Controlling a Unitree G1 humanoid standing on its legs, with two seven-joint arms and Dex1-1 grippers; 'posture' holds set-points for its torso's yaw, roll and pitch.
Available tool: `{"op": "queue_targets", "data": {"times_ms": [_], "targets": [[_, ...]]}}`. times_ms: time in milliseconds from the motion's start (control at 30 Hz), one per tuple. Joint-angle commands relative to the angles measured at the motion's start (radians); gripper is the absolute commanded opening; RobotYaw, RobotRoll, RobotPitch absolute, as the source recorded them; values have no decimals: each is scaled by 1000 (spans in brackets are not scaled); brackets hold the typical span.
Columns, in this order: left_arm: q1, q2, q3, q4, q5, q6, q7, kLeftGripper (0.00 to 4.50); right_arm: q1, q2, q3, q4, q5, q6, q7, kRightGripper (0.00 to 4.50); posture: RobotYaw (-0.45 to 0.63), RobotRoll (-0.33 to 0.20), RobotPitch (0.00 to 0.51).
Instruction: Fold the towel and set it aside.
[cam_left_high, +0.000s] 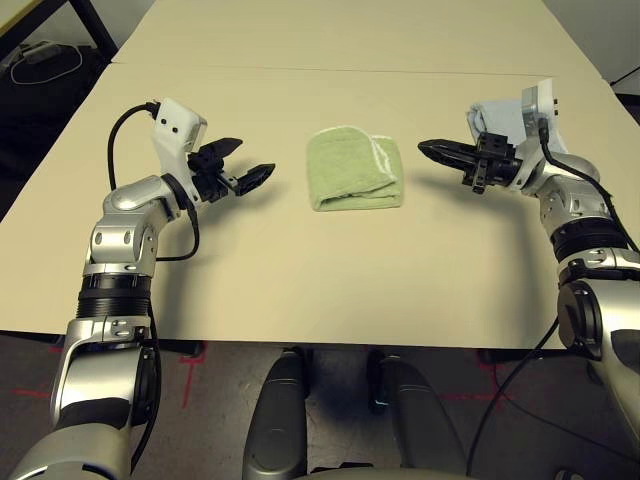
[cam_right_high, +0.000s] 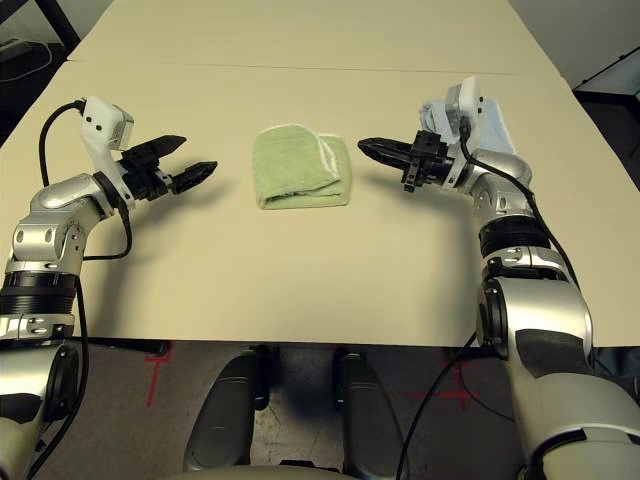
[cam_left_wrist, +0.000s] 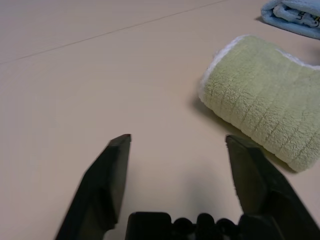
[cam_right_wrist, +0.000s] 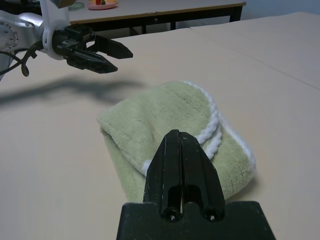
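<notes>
The towel (cam_left_high: 355, 172) is light green terry with white stitched edging. It lies folded into a small thick packet at the middle of the table (cam_left_high: 300, 290). My left gripper (cam_left_high: 255, 157) hovers a short way to the towel's left, pointing at it, open and with nothing between its fingers (cam_left_wrist: 112, 165). My right gripper (cam_left_high: 424, 148) is just off the towel's right edge, shut and empty, with its tip aimed at the fold. In the right wrist view the shut right gripper (cam_right_wrist: 173, 136) stands over the towel (cam_right_wrist: 150, 115), and the left gripper (cam_right_wrist: 107, 57) shows beyond it.
A pale blue folded towel (cam_left_wrist: 295, 15) lies on the table behind my right wrist, at the right side (cam_right_high: 500, 125). A seam (cam_left_high: 300, 70) crosses the tabletop farther back. Cables (cam_left_high: 45, 60) lie on the floor past the table's far left corner.
</notes>
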Motion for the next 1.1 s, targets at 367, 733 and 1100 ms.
{"op": "queue_targets", "data": {"times_ms": [367, 733, 1100], "targets": [[-79, -31, -31, 61, -1, -71, -71, 53, -22, 37, 29, 22, -40, -24, -34, 0, 186, 0, 205], [-303, -184, -164, 352, 104, -165, -101, 53, -97, 150, 134, 107, -178, -54, -192, 0, 215, 0, 208], [-322, -204, -197, 401, 144, -167, -165, 53, -119, 157, 188, 126, -256, -18, -243, 0, 212, 0, 207]]}}
